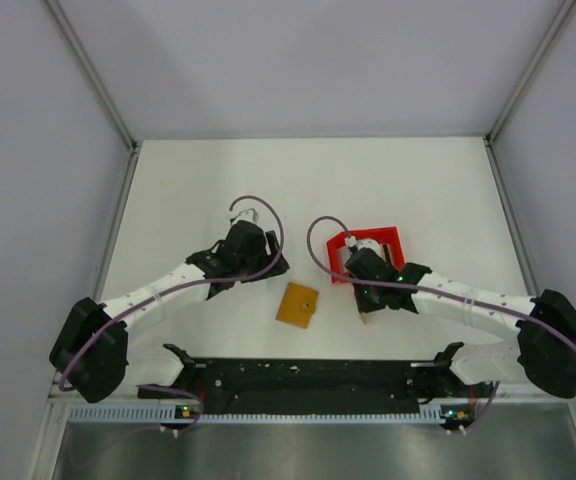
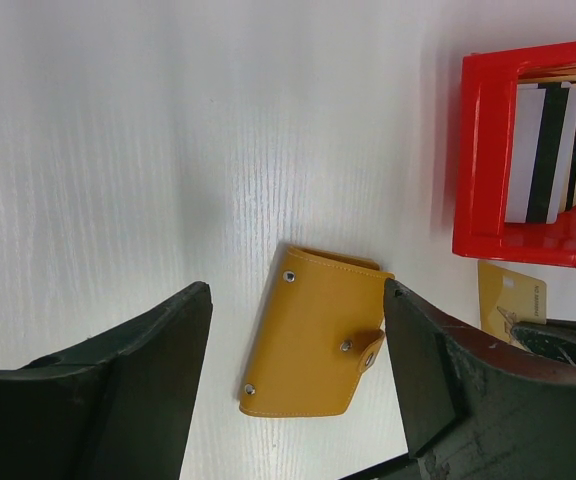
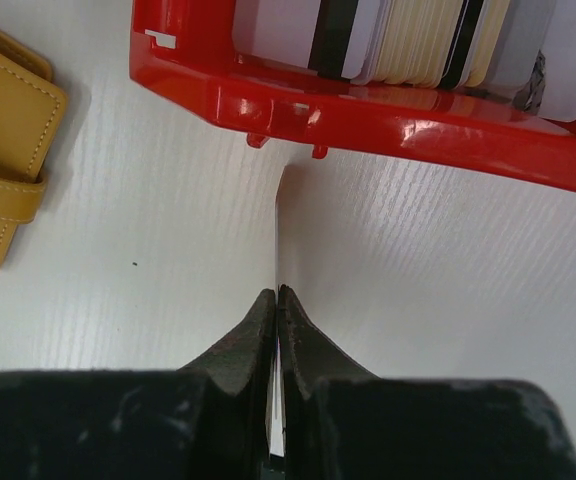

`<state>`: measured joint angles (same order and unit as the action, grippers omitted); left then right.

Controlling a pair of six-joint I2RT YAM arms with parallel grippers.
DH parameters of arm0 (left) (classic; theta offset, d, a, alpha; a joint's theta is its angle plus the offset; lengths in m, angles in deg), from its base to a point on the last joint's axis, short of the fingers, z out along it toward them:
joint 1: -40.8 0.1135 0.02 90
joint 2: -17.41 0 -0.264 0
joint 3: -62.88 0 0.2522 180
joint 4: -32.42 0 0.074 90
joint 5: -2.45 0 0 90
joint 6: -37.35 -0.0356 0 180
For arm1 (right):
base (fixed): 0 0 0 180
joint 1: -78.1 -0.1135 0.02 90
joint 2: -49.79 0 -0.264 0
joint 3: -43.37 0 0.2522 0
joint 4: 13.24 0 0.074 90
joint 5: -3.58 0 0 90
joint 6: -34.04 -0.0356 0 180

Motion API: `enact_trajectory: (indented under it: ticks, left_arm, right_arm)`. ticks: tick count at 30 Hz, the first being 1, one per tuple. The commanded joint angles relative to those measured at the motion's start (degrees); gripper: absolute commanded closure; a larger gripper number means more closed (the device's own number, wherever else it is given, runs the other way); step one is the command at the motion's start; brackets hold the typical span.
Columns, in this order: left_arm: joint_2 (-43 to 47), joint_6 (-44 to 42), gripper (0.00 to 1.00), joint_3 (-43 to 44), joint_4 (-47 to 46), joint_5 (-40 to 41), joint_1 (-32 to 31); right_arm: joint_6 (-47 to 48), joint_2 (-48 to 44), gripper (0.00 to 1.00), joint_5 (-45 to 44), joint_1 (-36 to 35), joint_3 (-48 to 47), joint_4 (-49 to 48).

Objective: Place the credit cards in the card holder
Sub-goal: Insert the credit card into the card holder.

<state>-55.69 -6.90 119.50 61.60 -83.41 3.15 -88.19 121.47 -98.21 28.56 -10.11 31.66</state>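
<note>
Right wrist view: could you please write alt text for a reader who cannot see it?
The right arm's fingers are shut on a thin pale card, seen edge-on over the white table. Beyond stands a red tray holding a row of cards, and the orange card holder lies closed at the left edge.

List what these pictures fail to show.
- Right wrist view: the card in the right hand is edge-on; its face is hidden.
- Left wrist view: the tray is cut by the frame edge; its card count is unclear.
- Top view: the right arm covers most of that card.
</note>
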Motion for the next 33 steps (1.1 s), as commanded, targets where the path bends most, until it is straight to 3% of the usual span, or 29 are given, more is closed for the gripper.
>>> enact_trajectory:
  ticks: [1,7,12,20,26,33]
  left_arm:
    - [1.12,0.12,0.27,-0.31,-2.33,0.17,0.38]
    - [1.47,-0.41,0.28,-1.19,-1.62,-0.01,0.38]
    - [2.87,0.73,0.25,-2.86,0.83,2.09,1.26]
    - [8.93,5.65,0.02,-7.25,4.96,4.03,5.21]
    - [12.80,7.24,0.02,-8.66,8.13,6.66,7.06]
    - [13.78,6.98,0.02,-9.19,8.84,7.37,7.41]
  right_arm:
    - [-1.17,1.01,1.00,-1.13,-1.53,0.35,0.07]
    - [-0.03,-4.16,1.00,3.43,-1.70,-2.98,0.68]
    - [-3.36,-7.35,1.00,8.71,-2.31,-5.88,-4.49]
    - [-10.31,6.35,1.00,7.85,-6.79,-15.19,-13.55]
    - [-13.91,15.58,1.00,4.07,-10.57,-22.93,-11.63]
    - [-14.79,20.43,1.00,-3.41,-13.83,-24.08,-8.99]
